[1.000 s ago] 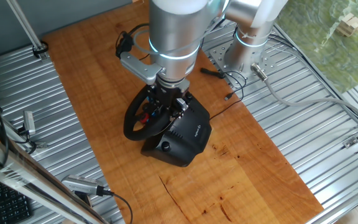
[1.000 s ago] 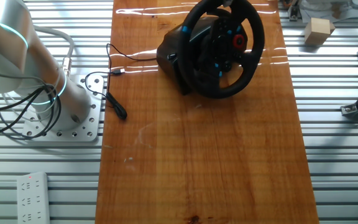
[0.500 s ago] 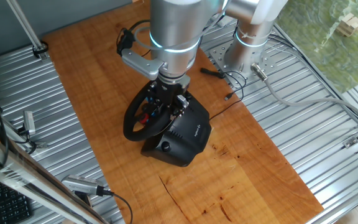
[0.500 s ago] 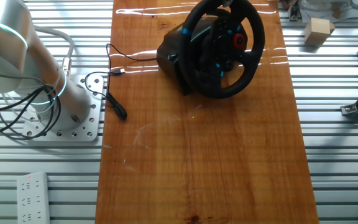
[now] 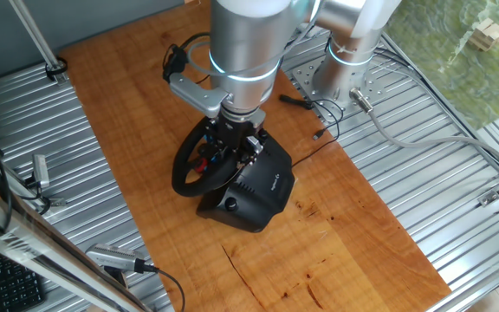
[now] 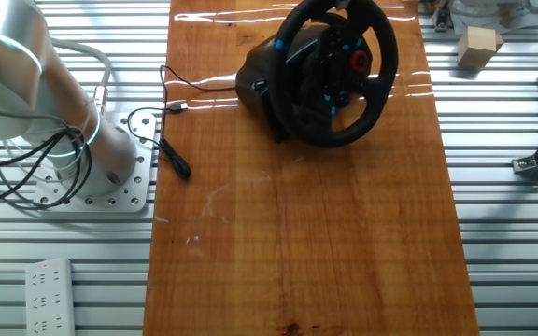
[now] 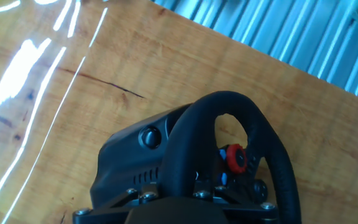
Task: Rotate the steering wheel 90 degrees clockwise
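The steering wheel is black with a thick rim and stands tilted on its boxy black base on the wooden table. It also shows in the other fixed view and in the hand view, where a red button sits on its hub. My gripper is down at the top of the rim, with its dark body over the rim. Its fingers are hidden, so I cannot tell if they are closed on the rim.
A thin black cable lies on the wood next to the arm's base. A wooden block sits on the metal slats beside the table. The wheel stands near the middle of the table's width.
The arm's upper part rose slightly and came back down. The steering wheel and its base have not visibly turned or moved.
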